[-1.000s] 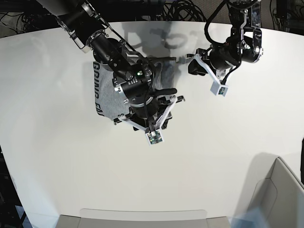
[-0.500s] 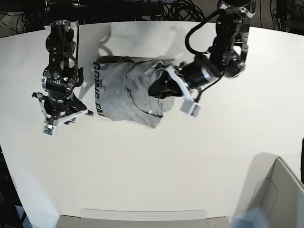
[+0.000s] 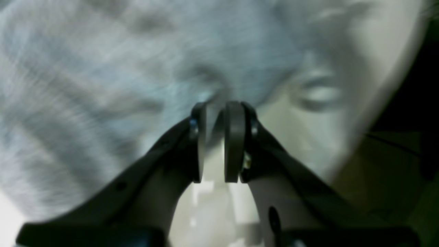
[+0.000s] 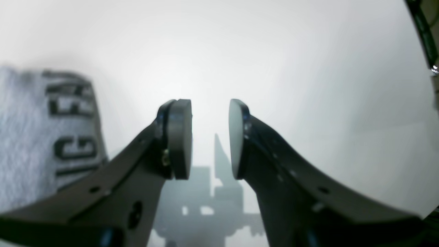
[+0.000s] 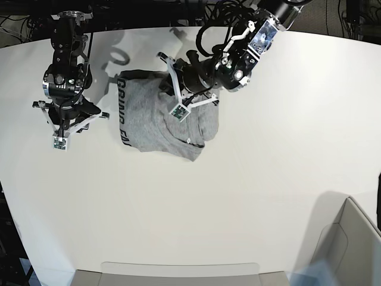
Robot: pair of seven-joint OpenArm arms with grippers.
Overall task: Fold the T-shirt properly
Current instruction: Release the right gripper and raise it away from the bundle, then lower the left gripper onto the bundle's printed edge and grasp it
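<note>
Fingers (image 3: 235,140) of my left gripper (image 3: 212,142) narrowed, whether pinching T-shirt (image 5: 161,122) I cannot tell, right gripper (image 4: 210,139) part-open on nothing, hovering beside the shirt's lettered edge, shirt crumpled on table (image 5: 250,196).

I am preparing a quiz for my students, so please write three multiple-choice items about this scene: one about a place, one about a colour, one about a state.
1. Where does the T-shirt lie?
A. on the white table
B. inside a box
C. on the floor

2. What colour is the lettering on the shirt?
A. red
B. black
C. yellow

3. How do the jaws of the right gripper stand?
A. clamped on a sleeve
B. fully shut
C. apart, with nothing between them

Answers: 1 A, the base view shows the shirt bunched on the tabletop. 2 B, dark block letters run along its edge. 3 C, the right wrist view shows bare table through the gap.
</note>
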